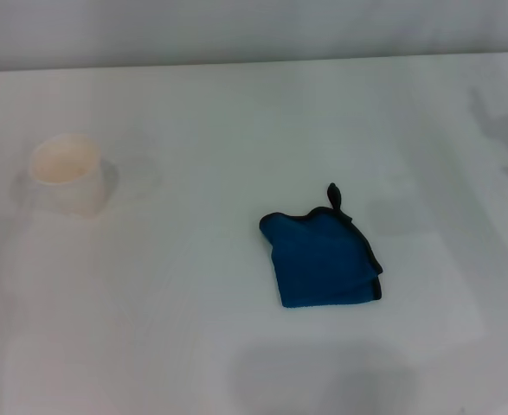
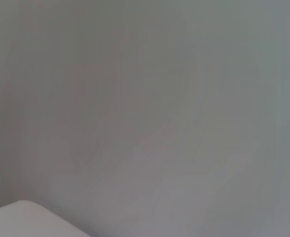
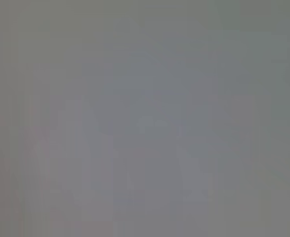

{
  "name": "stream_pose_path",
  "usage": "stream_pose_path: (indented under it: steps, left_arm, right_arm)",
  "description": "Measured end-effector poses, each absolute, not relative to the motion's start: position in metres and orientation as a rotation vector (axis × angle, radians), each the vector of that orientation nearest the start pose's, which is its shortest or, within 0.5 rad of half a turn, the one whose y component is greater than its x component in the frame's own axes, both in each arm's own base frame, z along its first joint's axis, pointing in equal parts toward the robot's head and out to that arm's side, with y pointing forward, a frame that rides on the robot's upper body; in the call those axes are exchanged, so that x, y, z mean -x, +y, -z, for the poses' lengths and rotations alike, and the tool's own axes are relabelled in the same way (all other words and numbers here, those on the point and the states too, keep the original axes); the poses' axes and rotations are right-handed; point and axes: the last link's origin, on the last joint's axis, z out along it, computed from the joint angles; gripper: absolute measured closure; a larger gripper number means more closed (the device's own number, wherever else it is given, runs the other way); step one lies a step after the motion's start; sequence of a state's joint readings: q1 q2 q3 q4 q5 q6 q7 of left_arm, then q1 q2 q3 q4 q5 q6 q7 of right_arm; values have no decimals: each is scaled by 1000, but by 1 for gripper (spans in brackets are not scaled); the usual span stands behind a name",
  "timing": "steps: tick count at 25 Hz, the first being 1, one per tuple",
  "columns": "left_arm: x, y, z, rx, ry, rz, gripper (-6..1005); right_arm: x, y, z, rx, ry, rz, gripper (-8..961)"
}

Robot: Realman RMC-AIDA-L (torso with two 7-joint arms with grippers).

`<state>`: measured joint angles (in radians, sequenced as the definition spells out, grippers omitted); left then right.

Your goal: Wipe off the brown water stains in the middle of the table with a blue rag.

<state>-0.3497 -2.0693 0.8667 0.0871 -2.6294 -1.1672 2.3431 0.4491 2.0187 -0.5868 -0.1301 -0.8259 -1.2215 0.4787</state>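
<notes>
The blue rag (image 1: 323,259) lies folded on the white desk (image 1: 236,112), a little right of the middle and toward the near edge, its black edging along the right side and its small black loop (image 1: 333,195) sticking out at the far corner. A white cup (image 1: 67,173) stands upright well apart from it, on the left side of the desk. No brown stain can be made out on the desk. Neither the left hand nor the right hand shows from the head view, and both wrist views give only plain grey, so I cannot tell whether either hand is spread or pressed together.
</notes>
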Motion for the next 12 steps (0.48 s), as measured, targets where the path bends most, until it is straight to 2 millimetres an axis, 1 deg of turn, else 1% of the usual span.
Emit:
stream_pose_path:
  steps: [1,3,5,12]
  left_arm:
    - [390,299,-31,1293,-1008,978,139]
    - [390,299,-31,1291,-1012,972,139]
    - [391,299,-31,1288,-1018,966,139]
    - [395,298,-33,1262,-1024,963,140]
  right_arm:
    - [-363,343,-59,1484,522,-687,169]
    - [-367,345,-47,1492,498,-552,169]
    - [-367,348,-38,1495,496,-482,169]
    - [-364,352,-33,1495,521,-493,168]
